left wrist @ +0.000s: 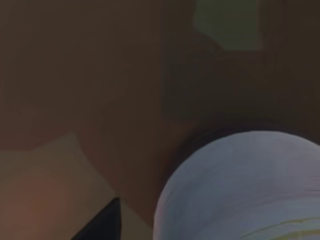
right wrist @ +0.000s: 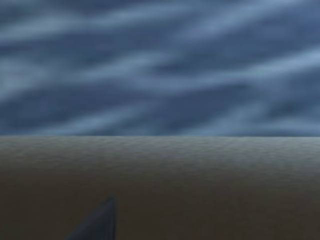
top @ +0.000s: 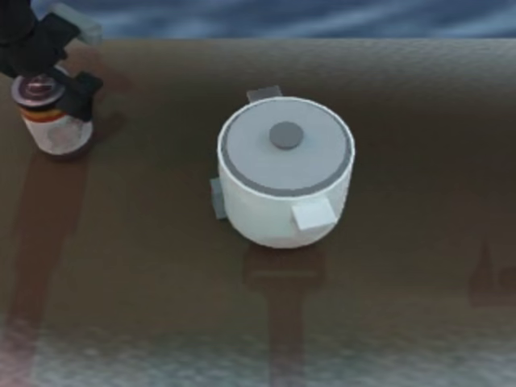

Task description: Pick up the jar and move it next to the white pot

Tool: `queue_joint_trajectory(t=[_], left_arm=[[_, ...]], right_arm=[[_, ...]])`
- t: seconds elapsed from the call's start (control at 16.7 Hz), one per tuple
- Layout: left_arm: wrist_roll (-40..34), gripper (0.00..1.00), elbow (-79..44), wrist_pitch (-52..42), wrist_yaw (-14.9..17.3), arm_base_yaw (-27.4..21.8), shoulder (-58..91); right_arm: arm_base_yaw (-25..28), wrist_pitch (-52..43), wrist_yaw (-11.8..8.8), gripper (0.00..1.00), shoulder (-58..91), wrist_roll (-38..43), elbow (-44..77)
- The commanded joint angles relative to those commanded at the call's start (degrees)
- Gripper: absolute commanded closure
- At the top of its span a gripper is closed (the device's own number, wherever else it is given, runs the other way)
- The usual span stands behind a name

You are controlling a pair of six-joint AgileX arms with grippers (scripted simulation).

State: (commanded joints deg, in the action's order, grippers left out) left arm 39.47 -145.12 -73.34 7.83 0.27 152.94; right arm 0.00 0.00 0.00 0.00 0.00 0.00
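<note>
Left end effector (top: pixel 50 81), black, at the far left corner of the bench (top: pixel 145 266), over the top of the jar (top: pixel 56 121). One dark finger (top: pixel 85 87) visible beside the lid on the pot's side; the rest hidden by the wrist. Fingers seemingly around the jar's upper part, contact not clear enough to say clamped or apart: cannot tell.

Jar directly under this end effector, standing upright on the bench. Small cylinder, dark round lid with a pale ring mark, no letters readable. Orange band under the lid, then a white label, writing too small to read. In the left wrist view only a rounded white surface of the jar (left wrist: pixel 245 190) with faint yellowish lines, and one dark fingertip (left wrist: pixel 102 225) at the edge.

White pot (top: pixel 282 193) well apart from the left end effector, toward the middle of the bench. Large smooth cylinder, matte white, white lid with a grey ring near the rim and a flat grey round knob (top: pixel 286 135). Small square grey handles on the sides.

Bench surface brown, slightly grainy, with soft dark shadows.

Right end effector seen only as one dark fingertip (right wrist: pixel 97 222) in the right wrist view, above bare bench, with blue streaked backdrop behind; state not visible.
</note>
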Motion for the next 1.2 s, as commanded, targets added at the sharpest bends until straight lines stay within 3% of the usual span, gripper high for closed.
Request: queue_joint_trajectory(t=[0.66, 1.2], left_arm=[[0.00, 0.98, 0.00, 0.00, 0.00, 0.00, 0.00], [0.09, 1.00, -0.01, 0.00, -0.03, 0.16, 0.01]], right_arm=[[0.00, 0.00, 0.00, 0.00, 0.00, 0.00, 0.00], [0.00, 0.00, 0.00, 0.00, 0.00, 0.00, 0.00]])
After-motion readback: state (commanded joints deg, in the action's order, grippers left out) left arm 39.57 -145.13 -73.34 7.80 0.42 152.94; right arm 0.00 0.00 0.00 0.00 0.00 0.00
